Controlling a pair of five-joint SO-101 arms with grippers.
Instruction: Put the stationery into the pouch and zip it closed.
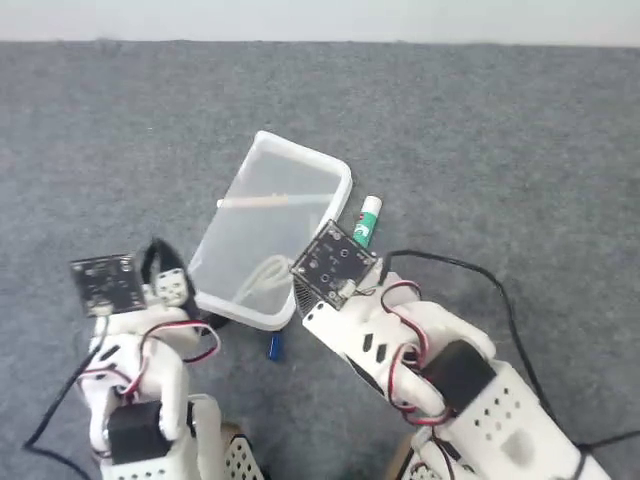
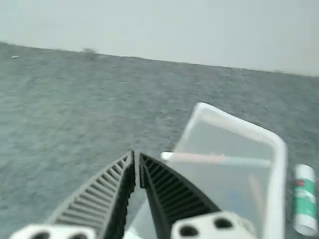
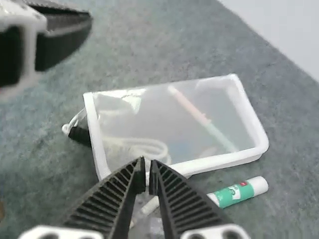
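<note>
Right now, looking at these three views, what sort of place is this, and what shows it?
Likely a robotics lab bench: the left arm and right arm stand at a grey carpet-like table top, a plain pale wall lies behind, and a clear pouch and glue stick are laid out.

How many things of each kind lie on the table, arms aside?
Pouch: 1
Glue stick: 1
Pencil-like stick under the pouch: 1
White cord seen through the pouch: 1
Small blue item beside the pouch: 1
White stick beside the pouch: 1
Total: at least 6
</note>
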